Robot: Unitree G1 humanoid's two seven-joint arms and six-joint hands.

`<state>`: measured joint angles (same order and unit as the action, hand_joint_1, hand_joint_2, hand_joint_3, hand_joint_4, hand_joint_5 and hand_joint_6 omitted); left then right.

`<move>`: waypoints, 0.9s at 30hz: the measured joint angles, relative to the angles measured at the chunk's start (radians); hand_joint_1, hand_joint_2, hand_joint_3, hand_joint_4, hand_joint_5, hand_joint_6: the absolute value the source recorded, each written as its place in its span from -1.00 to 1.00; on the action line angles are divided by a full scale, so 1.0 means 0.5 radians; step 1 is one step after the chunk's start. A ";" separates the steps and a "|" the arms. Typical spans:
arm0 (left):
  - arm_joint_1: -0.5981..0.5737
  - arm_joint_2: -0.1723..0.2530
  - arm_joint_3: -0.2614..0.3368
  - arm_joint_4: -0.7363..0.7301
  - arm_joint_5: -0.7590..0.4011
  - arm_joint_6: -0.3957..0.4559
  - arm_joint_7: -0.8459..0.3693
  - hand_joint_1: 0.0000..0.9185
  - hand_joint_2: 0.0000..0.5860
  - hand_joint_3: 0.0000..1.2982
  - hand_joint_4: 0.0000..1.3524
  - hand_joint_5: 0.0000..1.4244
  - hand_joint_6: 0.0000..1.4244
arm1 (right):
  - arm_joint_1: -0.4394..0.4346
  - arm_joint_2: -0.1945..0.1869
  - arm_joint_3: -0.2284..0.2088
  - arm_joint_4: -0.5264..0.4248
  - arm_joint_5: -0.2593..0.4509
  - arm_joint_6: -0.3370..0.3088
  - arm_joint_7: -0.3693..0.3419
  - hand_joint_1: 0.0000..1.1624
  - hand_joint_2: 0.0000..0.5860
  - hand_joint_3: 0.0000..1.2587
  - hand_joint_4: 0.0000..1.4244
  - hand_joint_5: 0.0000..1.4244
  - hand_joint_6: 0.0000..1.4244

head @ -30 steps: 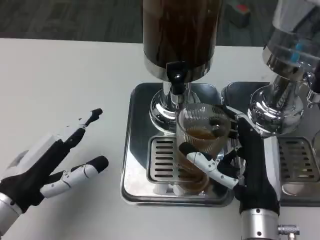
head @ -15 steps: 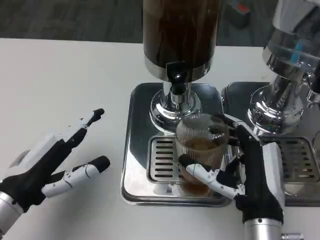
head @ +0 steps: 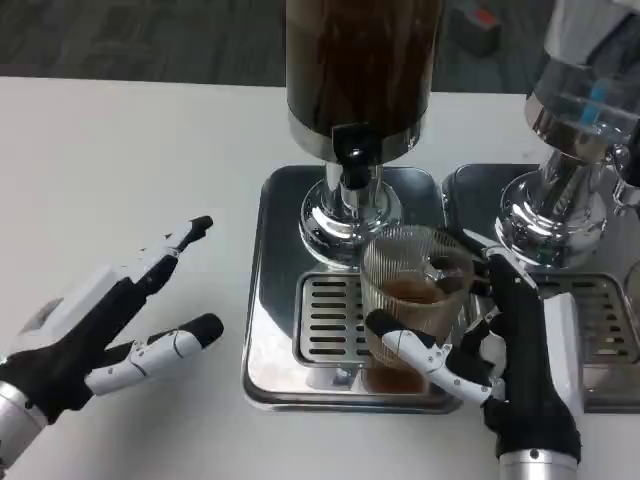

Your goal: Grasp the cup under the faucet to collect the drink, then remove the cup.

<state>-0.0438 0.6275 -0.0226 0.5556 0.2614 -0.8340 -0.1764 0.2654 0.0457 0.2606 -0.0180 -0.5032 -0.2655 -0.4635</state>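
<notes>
Over the drip tray (head: pixel 275 300), the right hand (head: pixel 510 355) grips the cup (head: pixel 412 295) holding brown drink; fingers wrap its side. Left hand (head: pixel 95 325) hovers above the table (head: pixel 130 170), fingers spread, holding nothing.

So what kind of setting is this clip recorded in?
Probably a drinks station set up in an office or lab: two drink dispensers, one with dark drink and one clear, stand on steel drip trays on a white table, with grey carpet behind.

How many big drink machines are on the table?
2. One dispenser full of dark drink stands in the middle, behind the cup the right hand holds. A clear dispenser stands at the right edge, partly cut off.
</notes>
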 measured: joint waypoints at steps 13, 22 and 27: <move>0.266 0.129 0.148 -0.414 0.377 -0.055 0.233 -1.00 -0.44 -1.00 -1.00 -1.00 -1.00 | 0.207 -0.020 0.091 -0.313 0.023 0.000 0.150 0.70 -0.23 -0.35 -0.17 0.14 0.67; 0.500 0.195 0.262 -0.550 0.597 -0.085 0.433 -1.00 -0.44 -1.00 -1.00 -1.00 -1.00 | 0.281 -0.052 0.143 -0.448 -0.009 0.000 0.209 0.70 -0.22 -0.35 -0.16 0.14 0.67; 0.666 0.224 0.334 -0.620 0.754 -0.086 0.584 -1.00 -0.44 -1.00 -1.00 -1.00 -1.00 | 0.351 -0.103 0.151 -0.537 0.011 -0.001 0.287 0.69 -0.21 -0.35 -0.16 0.14 0.67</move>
<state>0.2893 0.7393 0.1444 0.2457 0.6383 -0.8768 0.1156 0.4409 -0.0056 0.3360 -0.2864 -0.4978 -0.2658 -0.3200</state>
